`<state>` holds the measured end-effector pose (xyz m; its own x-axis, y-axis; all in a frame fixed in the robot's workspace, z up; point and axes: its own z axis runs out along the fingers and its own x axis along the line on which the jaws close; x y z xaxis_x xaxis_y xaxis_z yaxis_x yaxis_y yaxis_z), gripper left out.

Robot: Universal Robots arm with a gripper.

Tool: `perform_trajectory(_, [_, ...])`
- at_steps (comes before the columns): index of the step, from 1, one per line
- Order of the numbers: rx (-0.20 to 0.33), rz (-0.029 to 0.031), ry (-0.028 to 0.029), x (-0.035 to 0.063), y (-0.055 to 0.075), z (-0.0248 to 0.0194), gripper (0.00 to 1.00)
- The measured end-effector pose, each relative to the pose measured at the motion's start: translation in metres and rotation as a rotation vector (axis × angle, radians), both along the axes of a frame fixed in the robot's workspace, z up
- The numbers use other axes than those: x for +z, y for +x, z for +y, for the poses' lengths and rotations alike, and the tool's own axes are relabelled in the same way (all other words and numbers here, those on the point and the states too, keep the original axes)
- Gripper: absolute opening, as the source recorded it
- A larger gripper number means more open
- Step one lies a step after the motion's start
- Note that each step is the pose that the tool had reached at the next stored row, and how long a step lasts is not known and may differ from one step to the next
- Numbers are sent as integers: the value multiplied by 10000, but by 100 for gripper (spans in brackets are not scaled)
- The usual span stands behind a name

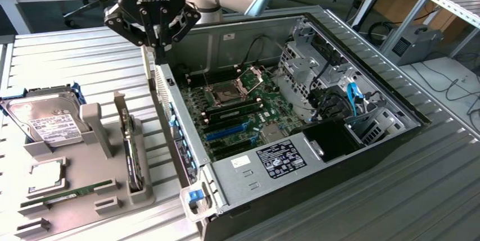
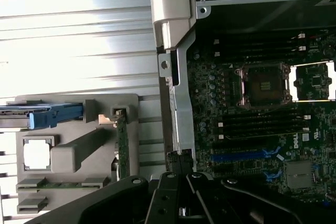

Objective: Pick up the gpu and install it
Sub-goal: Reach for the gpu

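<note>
The pincer (image 1: 156,44) is shut and empty, above the side wall of the computer case (image 1: 374,72). The gpu (image 1: 134,157) stands on edge in the gray holder (image 1: 75,216) beside the case. I think the pincer should line up straight over its thin top.

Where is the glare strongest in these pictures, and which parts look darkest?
Wrist view: glare washes out the ribbed metal table, while the tool looks nearly black. Exterior view: the light is even, and the computer case has a dark outer wall.
</note>
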<state>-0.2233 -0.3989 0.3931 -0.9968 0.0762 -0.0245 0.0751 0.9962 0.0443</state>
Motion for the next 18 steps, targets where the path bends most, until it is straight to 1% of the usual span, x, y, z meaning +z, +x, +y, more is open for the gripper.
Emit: perform_trajectory(18, [0, 0, 0, 0, -49, 0, 11])
